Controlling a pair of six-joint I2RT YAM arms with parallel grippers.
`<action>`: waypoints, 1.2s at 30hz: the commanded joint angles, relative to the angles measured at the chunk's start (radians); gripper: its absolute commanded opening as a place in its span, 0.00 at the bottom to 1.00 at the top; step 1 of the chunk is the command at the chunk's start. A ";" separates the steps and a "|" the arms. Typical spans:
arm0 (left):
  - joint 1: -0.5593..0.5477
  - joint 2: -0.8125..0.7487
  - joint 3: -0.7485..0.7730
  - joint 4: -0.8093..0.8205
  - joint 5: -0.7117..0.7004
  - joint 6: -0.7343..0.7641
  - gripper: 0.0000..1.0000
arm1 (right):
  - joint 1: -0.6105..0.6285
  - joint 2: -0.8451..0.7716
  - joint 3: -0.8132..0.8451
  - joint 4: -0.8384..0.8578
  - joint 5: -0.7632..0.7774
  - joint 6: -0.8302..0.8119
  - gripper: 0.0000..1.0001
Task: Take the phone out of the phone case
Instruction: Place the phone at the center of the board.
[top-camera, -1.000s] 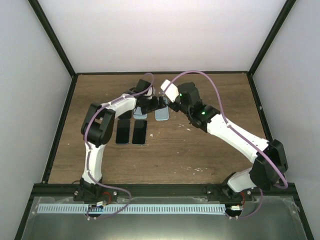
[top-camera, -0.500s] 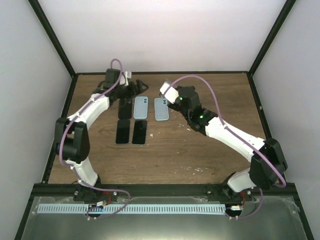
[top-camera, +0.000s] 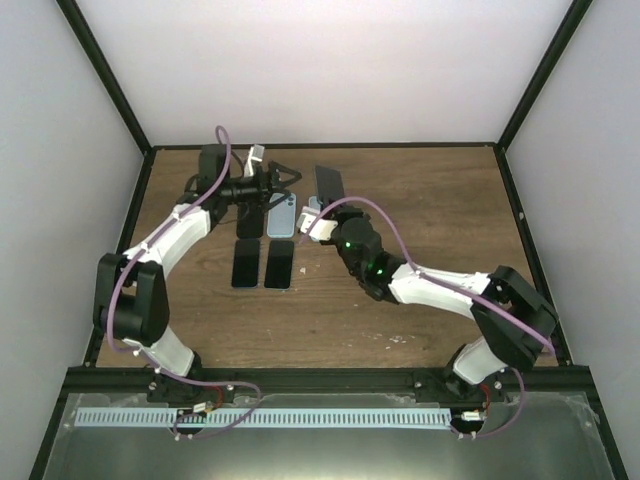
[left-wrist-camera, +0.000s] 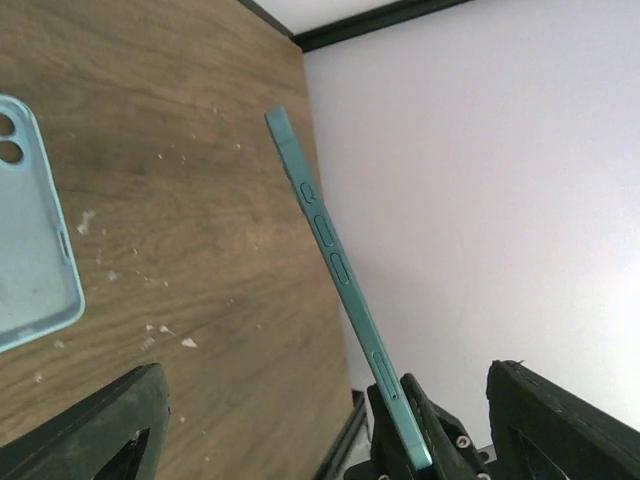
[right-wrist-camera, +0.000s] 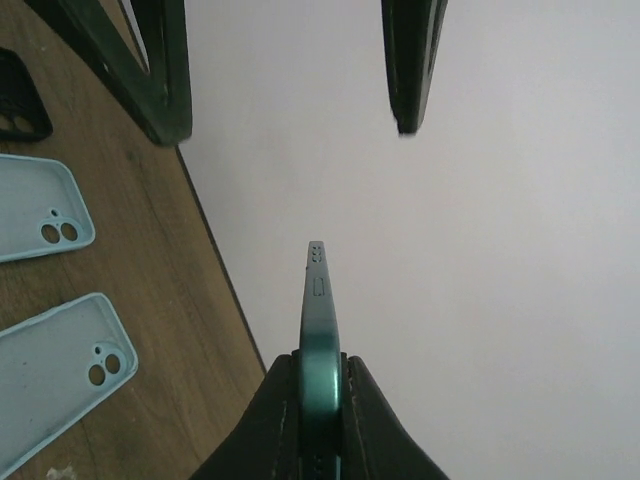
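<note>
My right gripper (right-wrist-camera: 320, 362) is shut on one end of a teal phone (right-wrist-camera: 318, 290) and holds it roughly flat above the table; it also shows in the top view (top-camera: 329, 183). Two empty light blue cases (right-wrist-camera: 40, 205) (right-wrist-camera: 60, 370) lie flat to its left. My left gripper (top-camera: 283, 184) is open and empty, level with the phone and pointing at it. Its fingers (right-wrist-camera: 160, 60) are still short of the phone. In the left wrist view the phone (left-wrist-camera: 330, 255) shows beyond my open fingers (left-wrist-camera: 110, 430).
Two black phones (top-camera: 245, 265) (top-camera: 279, 265) lie side by side near the middle left of the table. A black case (top-camera: 248, 223) lies behind them, next to a light blue case (top-camera: 281, 217). The back wall and frame stand close behind the grippers.
The left arm swung away from the case to the back left, then turned its open gripper toward the phone. The right gripper lowered the phone a little, still holding it.
</note>
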 joint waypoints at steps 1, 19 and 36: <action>-0.024 -0.010 -0.034 0.092 0.070 -0.083 0.85 | 0.037 0.007 -0.017 0.257 0.048 -0.123 0.01; -0.122 0.024 -0.066 0.113 0.025 -0.105 0.37 | 0.152 0.062 -0.140 0.469 0.108 -0.240 0.01; -0.118 0.025 -0.112 0.092 -0.005 -0.097 0.00 | 0.186 0.045 -0.181 0.448 0.105 -0.244 0.33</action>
